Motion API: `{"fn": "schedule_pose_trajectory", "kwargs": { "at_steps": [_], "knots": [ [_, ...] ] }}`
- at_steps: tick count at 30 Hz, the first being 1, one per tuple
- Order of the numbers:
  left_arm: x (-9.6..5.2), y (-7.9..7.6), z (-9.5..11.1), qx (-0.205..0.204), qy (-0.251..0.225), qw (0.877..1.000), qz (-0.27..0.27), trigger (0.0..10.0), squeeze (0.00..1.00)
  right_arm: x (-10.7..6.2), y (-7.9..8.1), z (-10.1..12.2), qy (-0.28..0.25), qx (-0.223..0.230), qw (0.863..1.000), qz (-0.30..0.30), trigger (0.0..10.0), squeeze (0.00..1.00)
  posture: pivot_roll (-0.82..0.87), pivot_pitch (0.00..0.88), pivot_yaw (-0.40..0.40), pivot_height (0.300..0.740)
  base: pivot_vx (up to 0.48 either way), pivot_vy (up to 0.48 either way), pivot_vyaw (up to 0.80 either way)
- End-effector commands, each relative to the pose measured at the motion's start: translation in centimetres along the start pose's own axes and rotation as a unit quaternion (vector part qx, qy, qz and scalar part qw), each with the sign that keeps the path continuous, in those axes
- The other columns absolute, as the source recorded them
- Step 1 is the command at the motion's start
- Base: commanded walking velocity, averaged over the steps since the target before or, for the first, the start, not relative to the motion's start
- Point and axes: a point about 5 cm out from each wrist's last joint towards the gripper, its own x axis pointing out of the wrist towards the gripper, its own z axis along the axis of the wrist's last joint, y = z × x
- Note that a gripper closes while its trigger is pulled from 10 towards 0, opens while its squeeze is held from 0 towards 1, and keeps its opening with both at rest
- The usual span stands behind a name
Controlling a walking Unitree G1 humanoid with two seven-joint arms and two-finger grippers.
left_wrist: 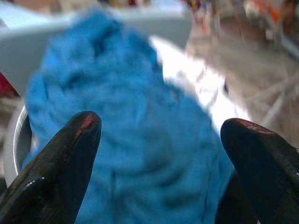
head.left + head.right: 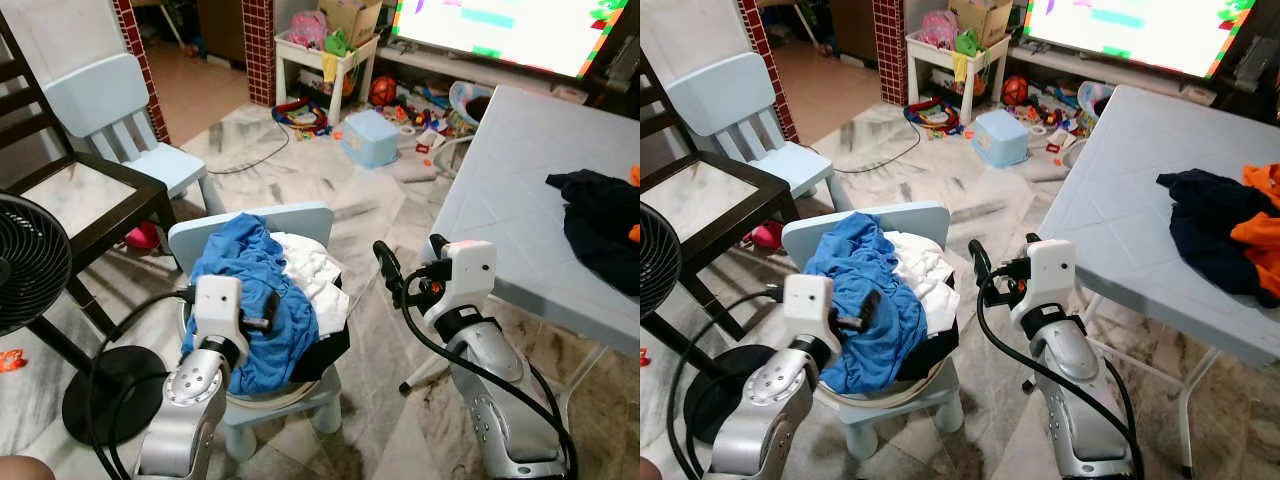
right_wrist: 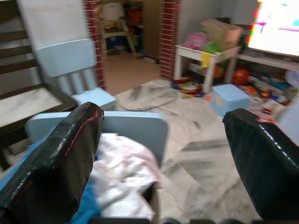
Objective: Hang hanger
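The left end effector (image 1: 159,154) hovered wide open over a blue shirt (image 2: 245,290) heaped on a small chair (image 2: 300,222). The right end effector (image 3: 163,158) was also wide. No hanger was identifiable; searching under the clothes seemed wise.

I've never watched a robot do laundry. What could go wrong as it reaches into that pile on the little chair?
The left gripper, open over the blue cloth, could drag the white cloth along, since the two lie tangled. A hard tug might tip the small blue chair. The black cable by the right gripper might snag.
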Motion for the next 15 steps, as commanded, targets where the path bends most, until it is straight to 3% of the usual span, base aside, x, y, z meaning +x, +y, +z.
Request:
{"fn": "schedule_pose_trajectory", "kwargs": {
  "at_steps": [1,10,11,13,15],
  "knots": [
    [0.5,-0.4,-0.8,0.001,0.037,0.999,-0.02,10.0,0.0,0.1,0.1,0.6,-0.006,-0.011,1.0,0.006,10.0,0.0,0.07,0.089,-0.091,0.74,0.0,0.0,0.0],
    [3.1,0.9,0.2,0.006,0.04,0.999,0.0,10.0,0.0,-1.5,-0.1,1.1,0.011,-0.017,0.999,0.037,10.0,0.0,-0.01,0.101,-0.101,0.74,0.0,0.0,0.0],
    [3.4,1.1,0.3,0.002,0.04,0.999,0.001,8.2,0.0,-1.7,-0.2,1.1,0.014,-0.014,0.999,0.039,10.0,0.0,-0.02,0.103,-0.102,0.74,0.0,0.0,0.0],
    [4.3,1.7,0.3,-0.01,0.046,0.999,0.011,0.0,0.0,-2.1,-0.2,1.6,0.019,-0.009,0.999,0.048,10.0,0.0,-0.05,0.119,-0.104,0.74,0.0,0.0,0.0],
    [4.7,1.8,0.2,-0.013,0.048,0.999,0.009,0.0,0.0,-2.2,-0.2,1.8,0.021,-0.008,0.998,0.052,10.0,0.0,-0.06,0.129,-0.106,0.74,0.0,0.0,0.0]
  ]
}}
